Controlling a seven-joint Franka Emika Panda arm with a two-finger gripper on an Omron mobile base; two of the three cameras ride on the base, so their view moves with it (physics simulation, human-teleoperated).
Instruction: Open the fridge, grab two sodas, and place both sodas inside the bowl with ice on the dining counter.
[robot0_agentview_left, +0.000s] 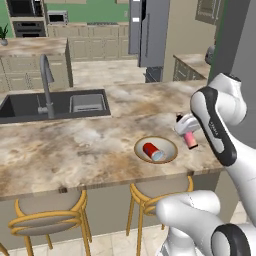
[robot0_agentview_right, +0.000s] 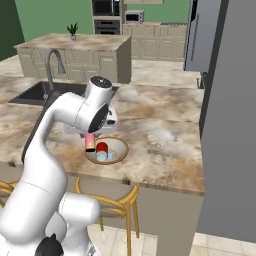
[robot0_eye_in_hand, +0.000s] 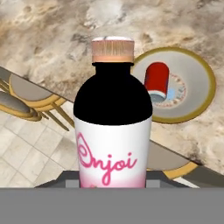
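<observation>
1. The gripper (robot0_agentview_left: 186, 131) hangs above the dining counter (robot0_agentview_left: 75, 145), its fingers pinched on the pink soda bottle (robot0_agentview_left: 190, 139), which it carries clear of the stone.
2. In the hand view the bottle (robot0_eye_in_hand: 113, 127) stands straight ahead of the fingers: dark upper body, white label with pink script, a pale tan-looking cap at the far end.
3. Beyond the bottle in that view and off to one side lies the bowl (robot0_eye_in_hand: 203, 94), a shallow tan dish on the marbled top.
4. The red can (robot0_agentview_left: 150, 150) lies on its side inside the bowl (robot0_agentview_left: 170, 145), with pale bluish ice (robot0_agentview_left: 159, 156) just beside it.
5. From the left base view the bowl sits just to the left of the gripper and lower; the bottle hangs tilted over the counter near the bowl's right rim, not inside it.
6. From the right base view the bottle (robot0_agentview_right: 90, 142) hangs at the bowl's left edge (robot0_agentview_right: 121, 149), with the can (robot0_agentview_right: 102, 147) just to its right.
7. Farther left of the gripper, well apart, are the dark sink (robot0_agentview_left: 30, 105) and the grey faucet (robot0_agentview_left: 46, 85), set into the same counter.
8. Beyond the gripper, across the floor, stands the grey fridge (robot0_agentview_left: 150, 30); whether its doors are ajar I cannot tell.
9. Two yellow-framed stools (robot0_agentview_left: 47, 215) stand under the counter's near edge, below the gripper.
</observation>
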